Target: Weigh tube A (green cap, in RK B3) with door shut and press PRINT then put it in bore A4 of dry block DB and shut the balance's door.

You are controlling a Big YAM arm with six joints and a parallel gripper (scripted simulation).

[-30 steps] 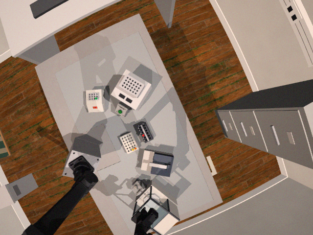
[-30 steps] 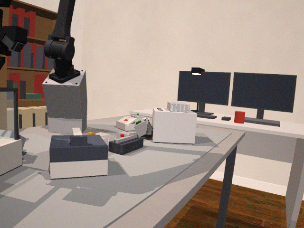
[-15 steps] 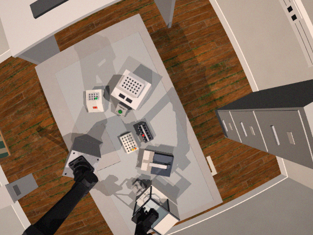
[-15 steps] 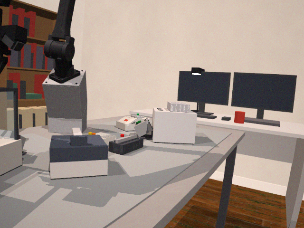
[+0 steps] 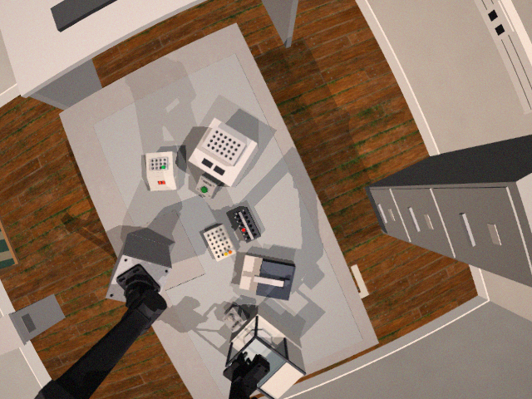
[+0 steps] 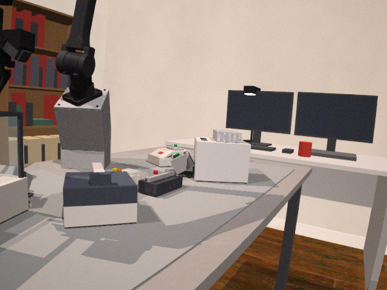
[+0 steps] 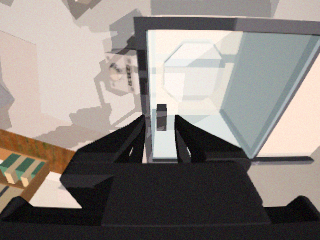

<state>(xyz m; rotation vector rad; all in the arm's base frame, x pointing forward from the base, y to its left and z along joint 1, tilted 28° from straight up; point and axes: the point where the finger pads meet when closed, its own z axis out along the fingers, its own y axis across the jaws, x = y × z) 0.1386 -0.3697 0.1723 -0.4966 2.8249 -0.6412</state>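
Tube A (image 5: 163, 166) (image 6: 175, 145), identified by its green cap, stands upright in the front row of the dry block (image 5: 160, 187) (image 6: 159, 158); from here I cannot confirm bore A4 or full seating. The cap appears whole, but its body is hidden in the bore. Away from it, the rack (image 5: 219, 241) (image 6: 135, 173) carries yellow- and orange-capped tubes, well apart from my work. At the near end of the bench (image 5: 86, 112) (image 6: 218, 265), the end effector (image 5: 245, 357) (image 6: 17, 52) (image 7: 159, 120) is over the balance (image 5: 281, 380) (image 6: 14, 198) (image 7: 190, 65), fingers partly apart, gripping nothing, a dark handle (image 7: 161, 119) showing between their tips. I judge door closing to be the step in hand. Finding: pressing low or off-line could jam the pane or drag the unfixed balance; slipping off the handle could leave a gap. A careless retreat could catch the frame and tip it.
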